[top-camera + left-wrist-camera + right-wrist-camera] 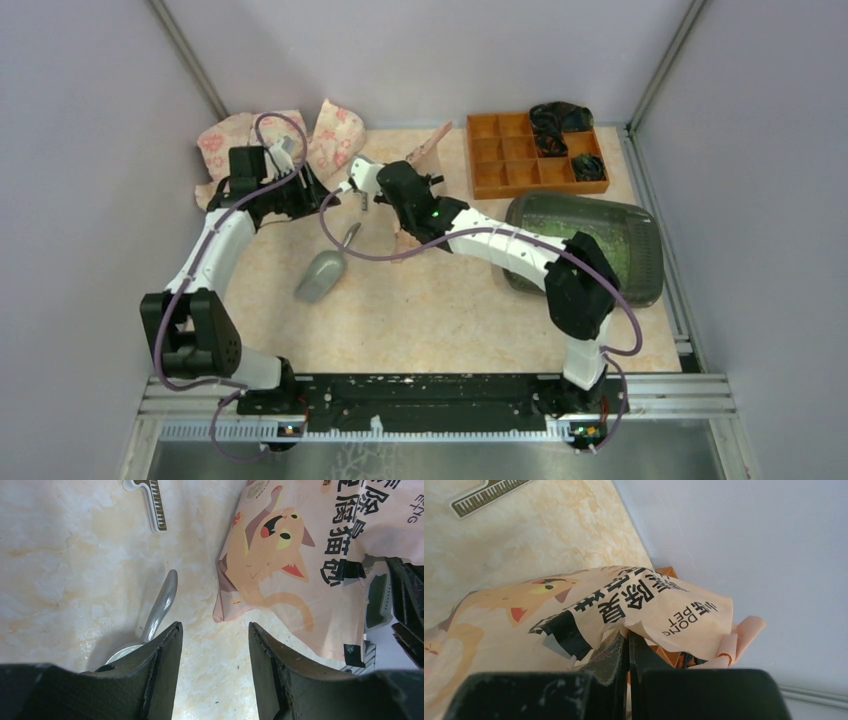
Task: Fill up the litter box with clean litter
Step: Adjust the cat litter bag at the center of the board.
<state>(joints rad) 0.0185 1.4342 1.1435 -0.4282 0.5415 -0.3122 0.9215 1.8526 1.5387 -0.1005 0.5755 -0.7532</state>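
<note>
The litter box (600,203) at three o'clock is holding some green litter (625,255), while the right gripper (628,642) is pinching the pink bag (280,570) and the left gripper (215,630) is hanging half open above the scoop (162,600), so filling looks unfinished.

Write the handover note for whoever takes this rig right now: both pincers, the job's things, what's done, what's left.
Left pincer: open and empty, high over the table beside the grey scoop.
Right pincer: shut on the pink bag, near the table's back middle, not over the box.
Litter box: on the right side, with clean litter showing inside.
Done: some litter is in.
Left: probably more pouring or scooping. How much the bag holds is not visible.
</note>
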